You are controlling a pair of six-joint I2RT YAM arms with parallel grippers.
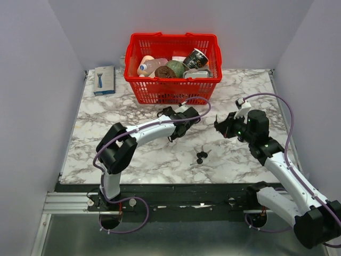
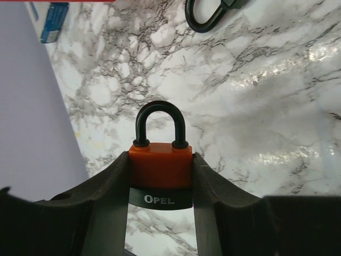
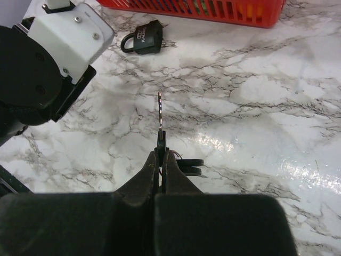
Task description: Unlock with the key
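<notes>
orange padlock (image 2: 160,169) sits pinched between the left gripper's (image 2: 160,160) fingers, shackle toward 12 o'clock in the left wrist view. the right gripper (image 3: 160,162) is pressed together on the key (image 3: 159,114), blade along 12 o'clock. from above, the padlock lies near at its 9 o'clock, keyway unseen.

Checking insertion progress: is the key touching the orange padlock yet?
Apart. Right wrist view: marble all around the key, nothing at its tip. The orange padlock sits in the left gripper.
</notes>
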